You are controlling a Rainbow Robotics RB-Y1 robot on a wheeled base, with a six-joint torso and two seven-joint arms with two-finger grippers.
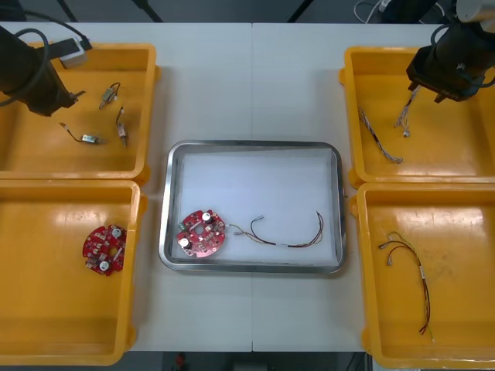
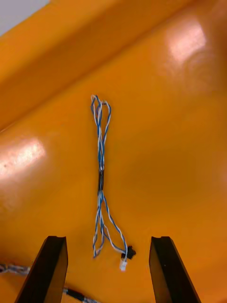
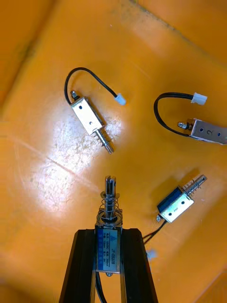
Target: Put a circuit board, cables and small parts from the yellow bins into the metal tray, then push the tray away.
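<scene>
My left end effector (image 3: 109,236) is clamping a small metal part (image 3: 109,213) in the far left yellow bin (image 1: 46,154). Next, I reckon, it wants lifting across to the metal tray (image 1: 251,144). My right end effector (image 2: 109,241) is hovering, jaws apart, over a blue and white cable (image 2: 100,156).

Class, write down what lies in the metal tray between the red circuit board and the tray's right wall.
A red and yellow cable lies in the tray, between the circuit board and the right wall; the front view shows it.
</scene>
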